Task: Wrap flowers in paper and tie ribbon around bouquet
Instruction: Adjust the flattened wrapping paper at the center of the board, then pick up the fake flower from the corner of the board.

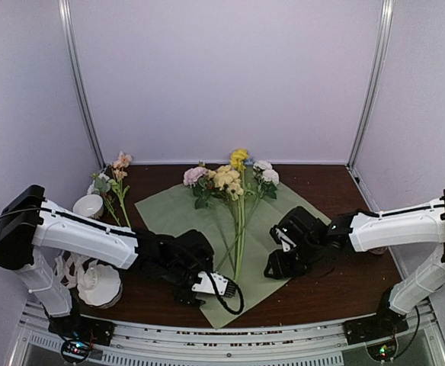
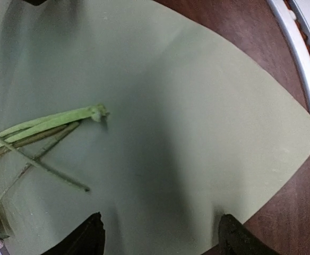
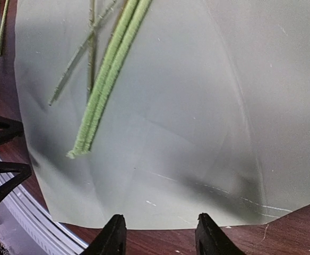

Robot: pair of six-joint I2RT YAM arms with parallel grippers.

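The pale sage green paper point(image 1: 184, 217) lies flat on the brown table like a diamond. The flowers point(image 1: 230, 179) rest on it, with yellow, pink and white blossoms at the far end and green stems point(image 2: 49, 125) running toward me. My left gripper point(image 1: 196, 288) hangs open over the paper's near-left part point(image 2: 197, 106), stem ends ahead of it. My right gripper point(image 1: 277, 265) is open at the paper's right edge point(image 3: 197, 106), fingertips over bare wood, stems point(image 3: 104, 85) further in. Both left gripper point(image 2: 160, 218) and right gripper point(image 3: 160, 217) hold nothing. A white ribbon and the loose bouquet show in the top view.
A small white bowl point(image 1: 89, 206) and a few spare flowers point(image 1: 116, 179) sit at the far left. A white scalloped bowl point(image 1: 100, 286) stands near the left arm's base. A metal rail point(image 1: 207, 335) runs along the table's near edge, close to the paper's corner.
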